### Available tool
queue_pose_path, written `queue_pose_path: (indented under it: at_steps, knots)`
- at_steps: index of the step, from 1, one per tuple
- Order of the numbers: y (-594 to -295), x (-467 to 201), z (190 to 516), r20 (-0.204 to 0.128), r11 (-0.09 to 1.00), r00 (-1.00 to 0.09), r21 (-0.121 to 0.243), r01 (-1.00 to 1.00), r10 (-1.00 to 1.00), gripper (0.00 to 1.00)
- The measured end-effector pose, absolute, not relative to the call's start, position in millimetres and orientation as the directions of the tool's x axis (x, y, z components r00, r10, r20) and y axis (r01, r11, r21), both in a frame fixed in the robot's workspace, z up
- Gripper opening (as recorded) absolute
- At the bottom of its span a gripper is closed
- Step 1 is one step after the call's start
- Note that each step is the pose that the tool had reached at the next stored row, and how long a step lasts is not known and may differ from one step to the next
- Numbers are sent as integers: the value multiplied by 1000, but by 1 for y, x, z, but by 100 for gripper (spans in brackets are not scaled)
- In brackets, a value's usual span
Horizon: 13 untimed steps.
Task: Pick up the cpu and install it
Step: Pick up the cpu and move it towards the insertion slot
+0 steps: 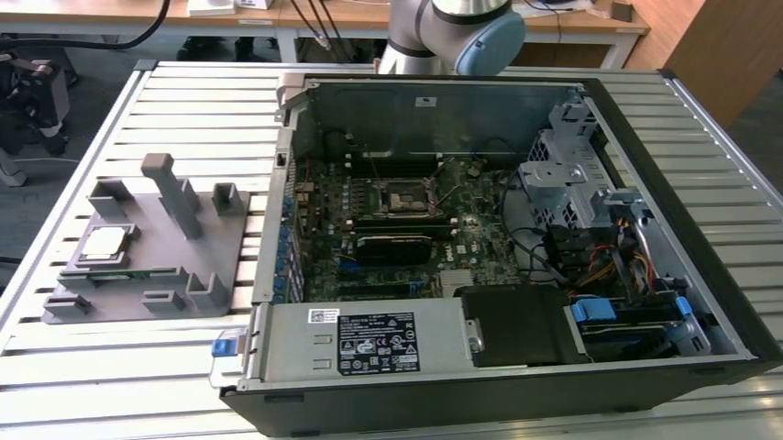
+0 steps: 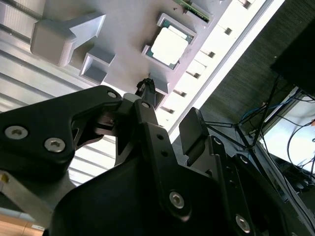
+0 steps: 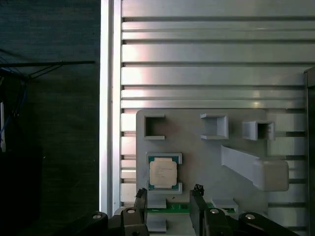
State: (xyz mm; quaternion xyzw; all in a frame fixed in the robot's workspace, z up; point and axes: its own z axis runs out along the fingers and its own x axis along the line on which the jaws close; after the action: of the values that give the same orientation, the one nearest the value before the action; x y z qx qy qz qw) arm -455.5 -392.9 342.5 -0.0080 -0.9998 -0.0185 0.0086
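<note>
Black pincer (image 3: 170, 193) fingers sit closest to the lens in both wrist views. They are spread moderately wide with nothing between them, and they hover over the grey fixture plate (image 3: 197, 157). In the second wrist view the pincer (image 2: 170, 110) points toward the plate (image 2: 128, 39), its two fingertips clearly apart.

In the exterior view, going left to right, the fixture plate (image 1: 153, 257) comes first, lying flat on the slatted metal desk (image 1: 183, 92). The cpu (image 1: 103, 243) rests on the plate's left part, silvery top up, seated between small corner brackets. In the first wrist view the cpu (image 3: 163, 173) lies just past the fingertips, roughly in line with the gap between them and untouched. In the second wrist view the cpu (image 2: 170, 46) sits in the same seat, level with the plate.

A thin green circuit strip (image 3: 172, 209) lies along the plate's edge just beside the cpu's seat, on the side nearest the fingers. Grey upright posts (image 1: 171, 188) rise from the plate's middle.

Right of the plate, close beside it, an open computer case (image 1: 734, 275) lies on its side on the desk. Its motherboard (image 1: 367, 252) faces up, and the black square socket (image 1: 402, 197) on it is well apart from the plate. Behind the case stands the robot arm (image 1: 453, 32).
</note>
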Motion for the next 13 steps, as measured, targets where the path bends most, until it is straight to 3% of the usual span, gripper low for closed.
queue_pose_path:
  at_steps: [13]
  knots:
    - [-394, -456, 335, 18, 999, -1000, 37, 16, 16, 47]
